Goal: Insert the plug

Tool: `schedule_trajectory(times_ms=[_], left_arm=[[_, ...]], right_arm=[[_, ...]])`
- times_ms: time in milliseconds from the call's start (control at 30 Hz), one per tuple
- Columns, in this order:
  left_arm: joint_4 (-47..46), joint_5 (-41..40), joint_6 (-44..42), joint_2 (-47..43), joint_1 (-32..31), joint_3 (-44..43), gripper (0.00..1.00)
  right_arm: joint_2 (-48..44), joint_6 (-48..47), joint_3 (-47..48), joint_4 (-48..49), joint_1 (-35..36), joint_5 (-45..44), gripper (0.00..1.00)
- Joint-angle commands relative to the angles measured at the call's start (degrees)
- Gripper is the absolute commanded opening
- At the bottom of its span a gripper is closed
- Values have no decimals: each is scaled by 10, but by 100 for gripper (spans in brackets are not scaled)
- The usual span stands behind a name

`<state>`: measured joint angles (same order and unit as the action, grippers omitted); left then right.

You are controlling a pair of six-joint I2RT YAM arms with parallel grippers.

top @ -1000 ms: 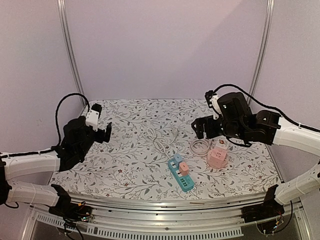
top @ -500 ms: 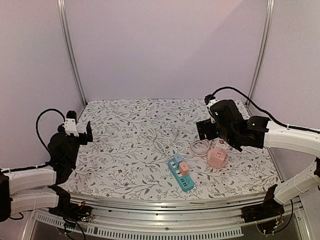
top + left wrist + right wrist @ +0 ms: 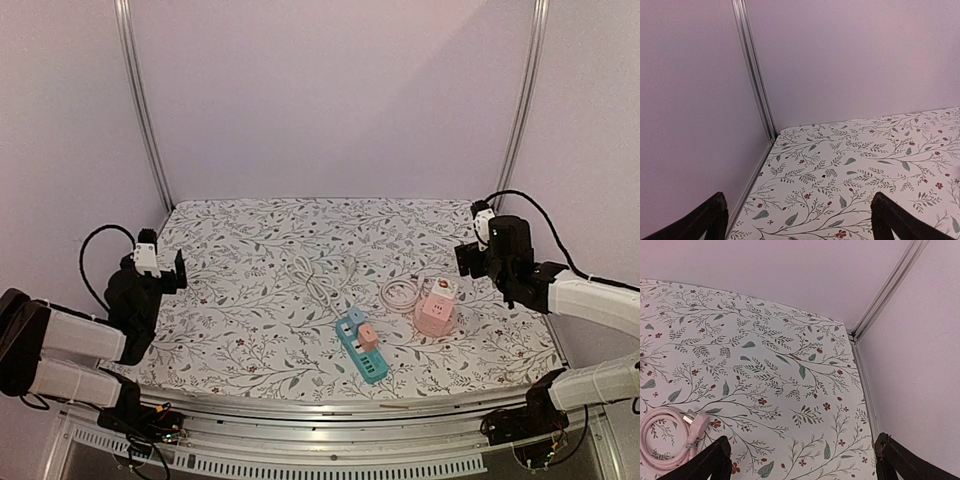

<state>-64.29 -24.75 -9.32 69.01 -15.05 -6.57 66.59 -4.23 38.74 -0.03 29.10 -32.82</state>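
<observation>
A blue power strip (image 3: pixel 363 350) lies near the table's front middle, with a small pink plug block (image 3: pixel 367 336) seated on it. Right of it stands a pink cube socket (image 3: pixel 435 314). Its coiled pink cable (image 3: pixel 400 293) lies beside it. In the right wrist view that coiled cable (image 3: pixel 662 439) ends in a pale plug (image 3: pixel 697 424) lying flat on the cloth. My left gripper (image 3: pixel 166 271) (image 3: pixel 797 217) hovers open at the far left edge, far from these. My right gripper (image 3: pixel 472 256) (image 3: pixel 802 460) is open at the right edge, nothing between its fingers.
A white cable (image 3: pixel 315 278) lies loosely coiled in the middle of the floral tablecloth (image 3: pixel 250 320). Purple walls and metal corner posts (image 3: pixel 145 110) close in the back and sides. The table's metal front rail (image 3: pixel 330 405) runs along the near edge.
Both arms have pulled back from the middle toward their own sides of the table and sunk lower. The strip, cube and cables have not moved.
</observation>
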Motion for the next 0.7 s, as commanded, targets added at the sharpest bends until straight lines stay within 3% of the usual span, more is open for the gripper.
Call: schedule_trajectory(times_ms=[0, 133, 433, 533, 667], left_arm=[[-36, 39, 22, 22, 16, -3, 99], [-38, 59, 42, 62, 35, -12, 99], [-228, 66, 38, 250, 41, -18, 99], [-157, 76, 44, 223, 41, -31, 99], [-151, 67, 42, 232, 42, -45, 99]], right_arm=[[-6, -29, -71, 171, -40, 11, 99], [29, -66, -116, 271, -60, 14, 99], [70, -46, -211, 469, -146, 137, 99], [100, -40, -232, 544, -166, 152, 99], [155, -40, -228, 597, -179, 152, 99]])
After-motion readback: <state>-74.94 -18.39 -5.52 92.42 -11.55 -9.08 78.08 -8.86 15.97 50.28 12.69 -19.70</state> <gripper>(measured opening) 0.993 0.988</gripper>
